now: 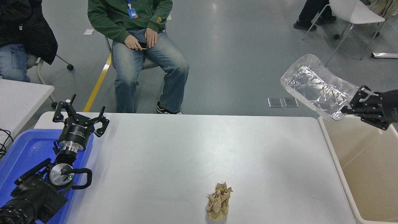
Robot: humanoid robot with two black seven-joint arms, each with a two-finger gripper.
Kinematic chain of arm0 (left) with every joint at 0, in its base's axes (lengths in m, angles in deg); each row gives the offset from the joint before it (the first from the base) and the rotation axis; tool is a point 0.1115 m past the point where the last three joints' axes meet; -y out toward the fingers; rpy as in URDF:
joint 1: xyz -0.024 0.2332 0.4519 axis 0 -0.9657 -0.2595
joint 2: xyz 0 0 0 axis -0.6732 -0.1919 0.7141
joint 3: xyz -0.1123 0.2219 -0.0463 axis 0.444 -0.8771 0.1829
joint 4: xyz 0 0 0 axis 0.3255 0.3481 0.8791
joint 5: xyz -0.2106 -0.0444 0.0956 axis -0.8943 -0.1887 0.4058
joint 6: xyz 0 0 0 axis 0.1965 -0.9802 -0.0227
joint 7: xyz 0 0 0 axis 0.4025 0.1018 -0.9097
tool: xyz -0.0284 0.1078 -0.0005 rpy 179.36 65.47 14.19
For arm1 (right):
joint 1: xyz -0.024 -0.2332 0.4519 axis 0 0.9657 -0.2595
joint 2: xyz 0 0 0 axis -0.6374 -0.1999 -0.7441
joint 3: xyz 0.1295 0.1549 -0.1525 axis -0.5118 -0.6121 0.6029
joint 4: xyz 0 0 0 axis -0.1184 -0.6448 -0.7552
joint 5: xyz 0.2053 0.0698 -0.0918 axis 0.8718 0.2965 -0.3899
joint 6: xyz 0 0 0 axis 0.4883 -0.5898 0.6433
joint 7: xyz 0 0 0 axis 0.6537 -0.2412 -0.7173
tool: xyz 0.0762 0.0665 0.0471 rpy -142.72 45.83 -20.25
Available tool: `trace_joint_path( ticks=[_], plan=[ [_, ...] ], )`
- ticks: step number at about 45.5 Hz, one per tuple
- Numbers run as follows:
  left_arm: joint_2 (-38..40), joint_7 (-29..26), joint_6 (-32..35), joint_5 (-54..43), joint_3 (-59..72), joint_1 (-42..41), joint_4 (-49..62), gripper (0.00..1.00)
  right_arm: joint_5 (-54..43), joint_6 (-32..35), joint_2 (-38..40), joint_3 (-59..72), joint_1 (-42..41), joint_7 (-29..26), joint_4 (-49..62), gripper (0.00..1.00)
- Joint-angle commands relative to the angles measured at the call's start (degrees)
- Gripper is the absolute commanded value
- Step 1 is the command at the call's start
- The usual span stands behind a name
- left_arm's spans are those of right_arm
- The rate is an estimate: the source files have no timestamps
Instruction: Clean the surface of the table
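Note:
The white table surface (174, 155) fills the middle of the head view. A crumpled brown paper wad (219, 201) lies on it near the front edge. My right gripper (349, 109) is at the right edge, raised above the table's far right corner, shut on one end of a crinkled silver foil bag (317, 86). The bag sticks up and to the left, held in the air beside the beige bin (370, 161). My left gripper (80, 117) is parked at the lower left, open, over the blue tray (21, 152).
A person in a green top and jeans sits at the far side, hands in the lap. Another seated person shows at the top left. A smaller white table (18, 99) stands at the left. White chairs stand at the top right.

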Motion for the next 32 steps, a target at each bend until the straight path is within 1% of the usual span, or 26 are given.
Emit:
trace_joint_path(
  ticks=[1, 32],
  plan=[
    [0.01, 0.01, 0.05, 0.0, 0.0, 0.0, 0.01, 1.0, -0.22, 1.04, 0.95, 0.12, -1.09, -0.02, -0.18, 0.0],
    [0.01, 0.01, 0.05, 0.0, 0.0, 0.0, 0.01, 1.0, -0.31, 0.42, 0.33, 0.29, -1.18, -0.02, 0.79, 0.0]
  ],
)
